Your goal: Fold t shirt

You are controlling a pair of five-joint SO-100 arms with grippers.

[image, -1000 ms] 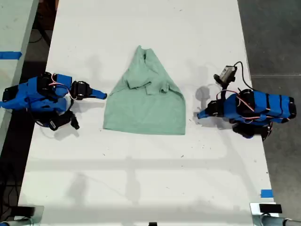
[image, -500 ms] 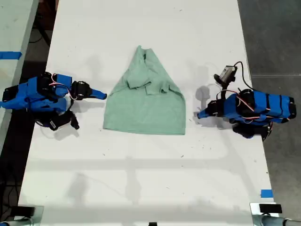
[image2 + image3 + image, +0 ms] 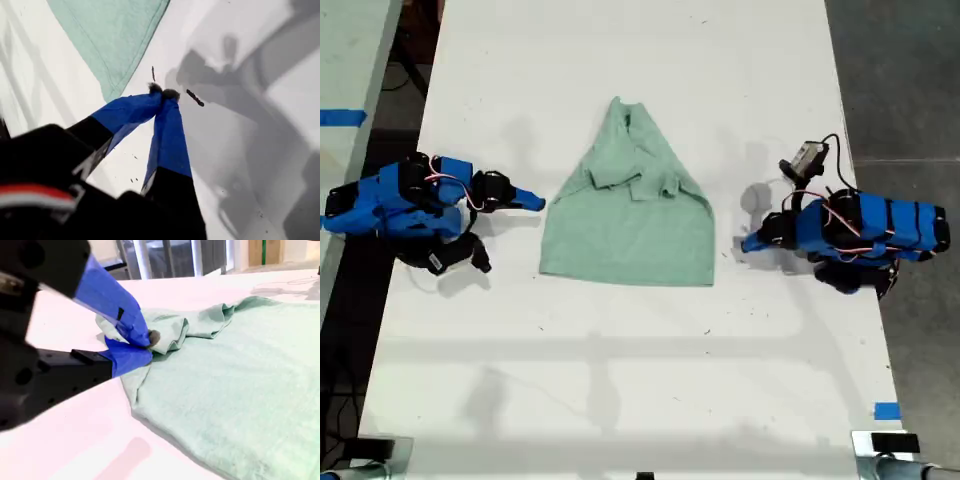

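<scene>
Closed end effector (image 3: 162, 92) beside t shirt (image 3: 112, 35)

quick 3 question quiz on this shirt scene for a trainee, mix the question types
1. True or false: my first gripper is clamped on the shirt.
2. In the exterior view, the shirt's narrow bunched end points toward that view's: A) top B) bottom C) right
3. Fill in: my second gripper sits at the exterior view's ____ side of the shirt.

Key
1. False. Its jaws are shut on nothing, over the bare table just off a shirt corner.
2. A
3. left
</scene>
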